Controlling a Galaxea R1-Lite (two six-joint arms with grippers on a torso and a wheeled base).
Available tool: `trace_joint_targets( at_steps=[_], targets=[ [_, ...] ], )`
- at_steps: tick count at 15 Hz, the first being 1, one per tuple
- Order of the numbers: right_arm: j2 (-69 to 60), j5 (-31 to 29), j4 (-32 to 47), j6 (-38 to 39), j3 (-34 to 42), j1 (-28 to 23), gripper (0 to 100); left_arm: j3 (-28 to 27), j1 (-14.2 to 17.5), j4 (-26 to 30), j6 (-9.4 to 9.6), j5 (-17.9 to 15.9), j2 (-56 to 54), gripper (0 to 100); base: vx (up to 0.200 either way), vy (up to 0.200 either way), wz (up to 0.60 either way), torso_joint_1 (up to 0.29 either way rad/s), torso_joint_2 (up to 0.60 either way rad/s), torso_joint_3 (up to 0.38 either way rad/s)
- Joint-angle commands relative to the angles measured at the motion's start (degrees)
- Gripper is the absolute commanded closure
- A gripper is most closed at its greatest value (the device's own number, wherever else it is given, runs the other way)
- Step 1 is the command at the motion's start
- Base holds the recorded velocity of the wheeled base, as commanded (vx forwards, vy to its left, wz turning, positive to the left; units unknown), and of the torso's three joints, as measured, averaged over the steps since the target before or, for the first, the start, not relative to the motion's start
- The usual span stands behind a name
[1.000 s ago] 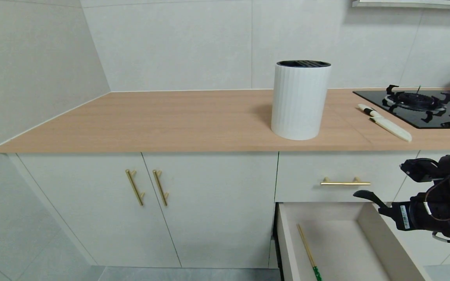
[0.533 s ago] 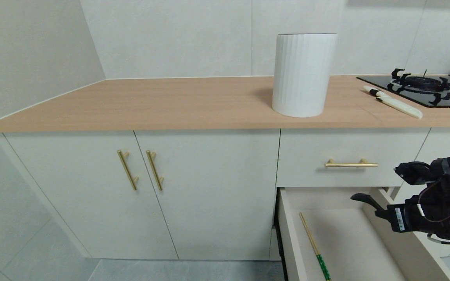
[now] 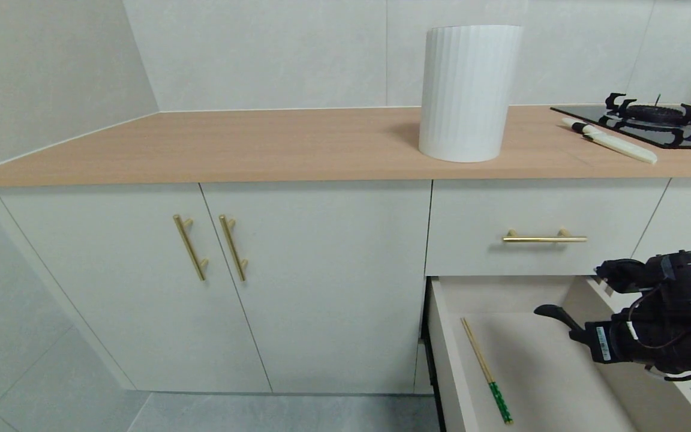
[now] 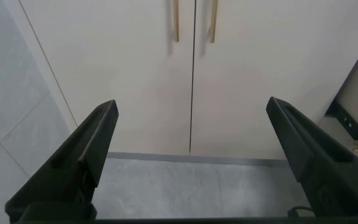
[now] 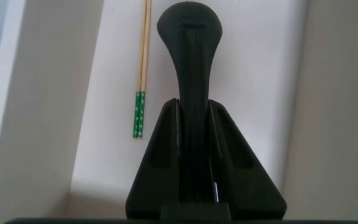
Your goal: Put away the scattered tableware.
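Note:
A pair of bamboo chopsticks with green ends (image 3: 486, 372) lies on the floor of the open lower drawer (image 3: 443, 342), near its left wall. My right gripper (image 3: 551, 312) hangs over the drawer's right half, shut on a black spoon held between its fingers. In the right wrist view the spoon in the right gripper (image 5: 188, 28) points along the drawer floor, with the chopsticks (image 5: 142, 68) beside it and apart from it. A cream-bladed knife (image 3: 610, 141) lies on the wooden counter. My left gripper (image 4: 191, 109) is open and faces the cabinet doors low down.
A tall white ribbed holder (image 3: 468, 93) stands on the counter (image 3: 261, 144) left of the knife. A black gas hob (image 3: 657, 117) is at the far right. A shut drawer with a gold handle (image 3: 544, 239) sits above the open one. Double doors (image 3: 213, 282) are at left.
The head camera has sunk lower, so the whole picture shifted and the counter looks flatter. My right gripper stays shut on the spoon over the drawer; the chopsticks have not moved.

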Motion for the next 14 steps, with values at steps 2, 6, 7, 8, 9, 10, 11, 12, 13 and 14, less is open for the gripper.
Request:
trace_joint_targets(
  at_steps=[2, 6, 7, 8, 9, 10, 11, 12, 13, 14],
  targets=[
    [2.9, 0.0, -0.2, 0.0, -0.3, 0.1, 100, 0.0, 0.0, 0.0, 0.05, 0.0, 0.0, 0, 0.0, 0.0, 0.0, 0.0, 0.0, 0.0],
    [15.1, -0.1, -8.0, 0.4, -0.1, 0.4, 100, 0.0, 0.0, 0.0, -0.04, 0.0, 0.0, 0, 0.0, 0.0, 0.0, 0.0, 0.0, 0.0],
    [19.2, -0.3, -11.3, 0.6, -0.2, 0.6, 100, 0.0, 0.0, 0.0, -0.04, 0.0, 0.0, 0, 0.0, 0.0, 0.0, 0.0, 0.0, 0.0],
    [24.0, -1.0, -15.7, 0.6, 0.0, 0.6, 100, 0.0, 0.0, 0.0, -0.04, 0.0, 0.0, 0, 0.0, 0.0, 0.0, 0.0, 0.0, 0.0],
    [26.4, -1.4, -17.1, 0.7, -0.1, 0.6, 100, 0.0, 0.0, 0.0, -0.04, 0.0, 0.0, 0, 0.0, 0.0, 0.0, 0.0, 0.0, 0.0],
    [28.1, -1.5, -17.5, 0.7, -0.2, 0.6, 100, 0.0, 0.0, 0.0, -0.04, 0.0, 0.0, 0, 0.0, 0.0, 0.0, 0.0, 0.0, 0.0],
    [29.6, -1.4, -18.0, 0.7, -0.2, 0.7, 100, 0.0, 0.0, 0.0, -0.04, 0.0, 0.0, 0, 0.0, 0.0, 0.0, 0.0, 0.0, 0.0],
    [30.5, -1.5, -18.6, 0.7, -0.3, 0.7, 100, 0.0, 0.0, 0.0, -0.04, 0.0, 0.0, 0, 0.0, 0.0, 0.0, 0.0, 0.0, 0.0],
    [32.9, -1.6, -20.8, 0.7, -0.4, 0.9, 100, 0.0, 0.0, 0.0, -0.04, 0.0, 0.0, 0, 0.0, 0.0, 0.0, 0.0, 0.0, 0.0],
    [34.0, -1.9, -22.2, 0.7, -0.5, 0.9, 100, 0.0, 0.0, 0.0, -0.04, 0.0, 0.0, 0, 0.0, 0.0, 0.0, 0.0, 0.0, 0.0]
  ],
)
